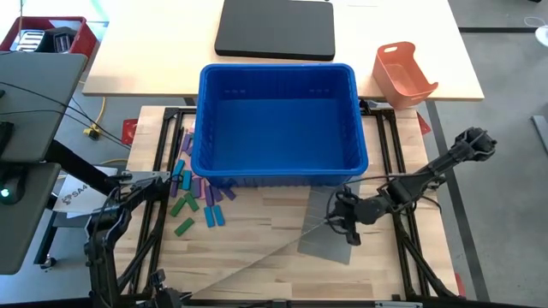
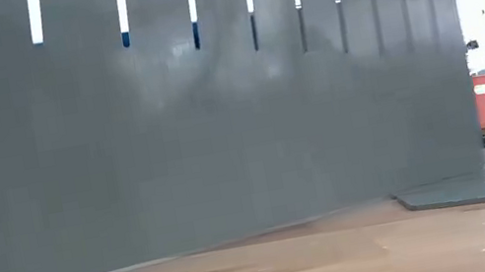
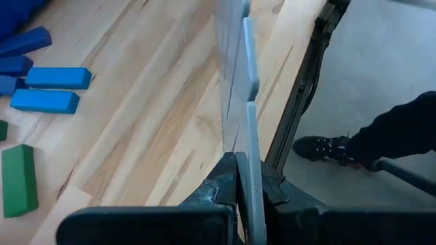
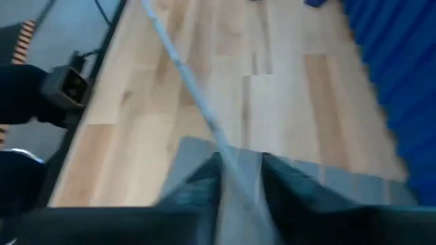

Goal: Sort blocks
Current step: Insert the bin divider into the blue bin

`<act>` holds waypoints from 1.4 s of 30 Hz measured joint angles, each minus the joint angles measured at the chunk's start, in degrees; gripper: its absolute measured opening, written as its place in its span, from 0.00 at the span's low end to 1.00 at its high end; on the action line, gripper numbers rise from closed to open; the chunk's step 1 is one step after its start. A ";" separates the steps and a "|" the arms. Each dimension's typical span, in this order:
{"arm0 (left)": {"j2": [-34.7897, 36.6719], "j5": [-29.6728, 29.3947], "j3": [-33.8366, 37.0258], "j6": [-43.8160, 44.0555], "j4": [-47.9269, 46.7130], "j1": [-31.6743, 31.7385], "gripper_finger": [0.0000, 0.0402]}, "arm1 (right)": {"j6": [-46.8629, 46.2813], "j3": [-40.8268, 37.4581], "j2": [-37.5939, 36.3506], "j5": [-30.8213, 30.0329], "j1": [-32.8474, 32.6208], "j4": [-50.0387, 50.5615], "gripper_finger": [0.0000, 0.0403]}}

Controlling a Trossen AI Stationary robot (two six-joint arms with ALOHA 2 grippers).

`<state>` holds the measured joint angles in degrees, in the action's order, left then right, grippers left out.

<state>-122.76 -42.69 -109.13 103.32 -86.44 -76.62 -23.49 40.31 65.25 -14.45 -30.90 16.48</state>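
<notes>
Green, blue, purple and pink blocks (image 1: pixel 193 201) lie on the wooden table left of the blue bin (image 1: pixel 278 124); blue blocks (image 3: pixel 51 88) and a green block (image 3: pixel 17 180) also show in the left wrist view. A grey slotted divider sheet (image 1: pixel 257 257) stands on edge between my grippers and fills the low view (image 2: pixel 202 133). My left gripper (image 3: pixel 242 163) is shut on its near-left end at the table's near edge (image 1: pixel 171 298). My right gripper (image 1: pixel 345 224) is shut on its far-right end. A second grey sheet (image 1: pixel 330 244) lies flat under the right gripper. My left gripper pinches the sheet's end edge (image 3: pixel 248 136) between its two fingers, slanting down from the table's near-left. The sheet runs away from the fingers, upright on its long edge. Whether its lower edge touches the table I cannot tell. My right gripper pinches the sheet's opposite end (image 4: pixel 211 129) between its two fingers (image 4: pixel 286 177), slanting down from the table's right. The sheet stands edge-on between them and stretches toward the left arm.
The blue bin takes up the table's far middle. Behind it, on a second table, are a dark flat case (image 1: pixel 274 30) and an orange tray (image 1: pixel 402 75). A red crate (image 1: pixel 47 34) sits far left. A person's shoe (image 3: pixel 327 146) shows on the floor beside the table.
</notes>
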 joint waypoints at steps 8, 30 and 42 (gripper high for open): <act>2.76 -14.16 -0.21 -1.94 -3.36 0.55 0.00 | 4.19 12.62 -0.85 -4.73 -7.43 6.83 0.01; 35.13 -38.87 -0.37 -73.45 -3.84 25.29 0.00 | 16.56 52.26 -1.40 -27.17 -13.22 56.10 0.01; 49.83 -29.99 -0.41 -86.30 -3.60 33.66 0.00 | 36.19 43.12 -10.24 -20.52 8.20 46.00 0.01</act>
<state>-72.93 -72.68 -109.54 17.02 -90.03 -42.96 12.70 83.43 55.02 -34.97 -22.70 62.48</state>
